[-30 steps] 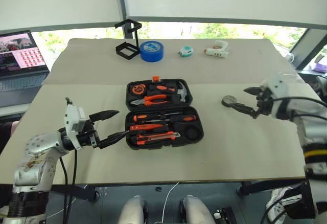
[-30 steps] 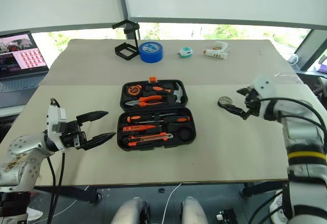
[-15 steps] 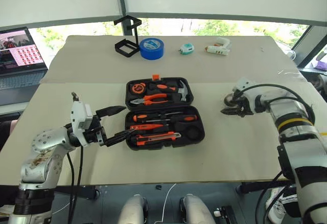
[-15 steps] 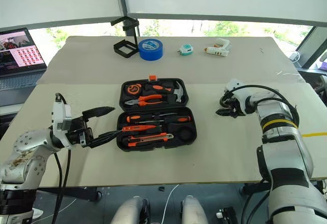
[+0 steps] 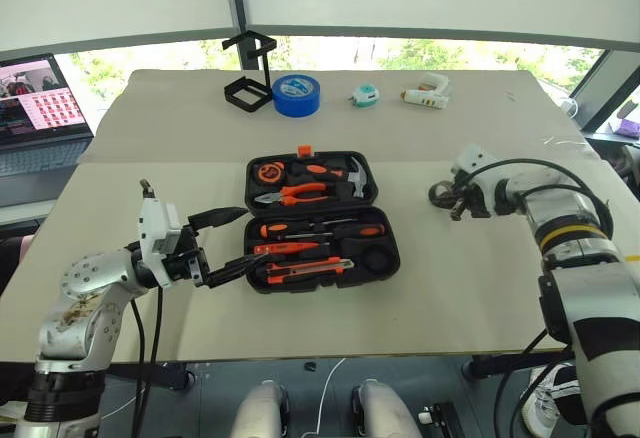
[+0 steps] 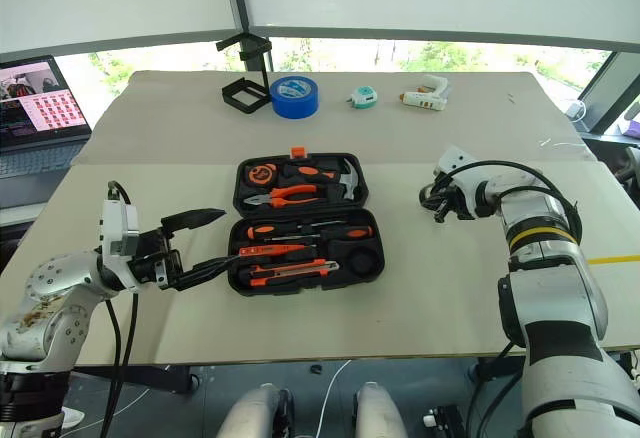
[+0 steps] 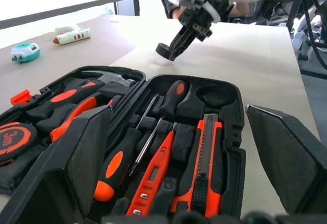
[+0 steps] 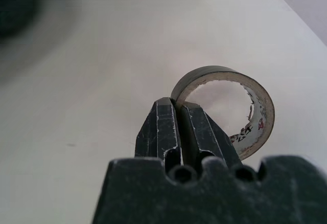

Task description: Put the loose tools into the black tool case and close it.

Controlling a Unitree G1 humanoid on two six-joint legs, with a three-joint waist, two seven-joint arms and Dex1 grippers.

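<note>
The black tool case (image 5: 385,216) lies open in the middle of the table. Its near half holds two black-and-orange screwdrivers (image 5: 322,229), the orange tester screwdriver (image 5: 286,249) and the utility knife (image 5: 300,268); a round recess (image 5: 378,258) at its right end is bare. My left gripper (image 5: 250,237) is open, level, just left of the case. To the right of the case, my right gripper (image 8: 176,104) is shut on the wall of the small dark grey tape roll (image 8: 258,106). That roll (image 7: 164,51) is tipped on edge at the table top.
Along the far edge stand a black wire-frame stand (image 5: 250,78), a big blue tape roll (image 5: 297,96), a small teal tape measure (image 5: 366,95) and a white glue gun (image 5: 425,93). A laptop (image 5: 40,108) sits off the table's left.
My right gripper has swung left onto the grey tape roll and shut on its wall. The left gripper has stayed open beside the case.
</note>
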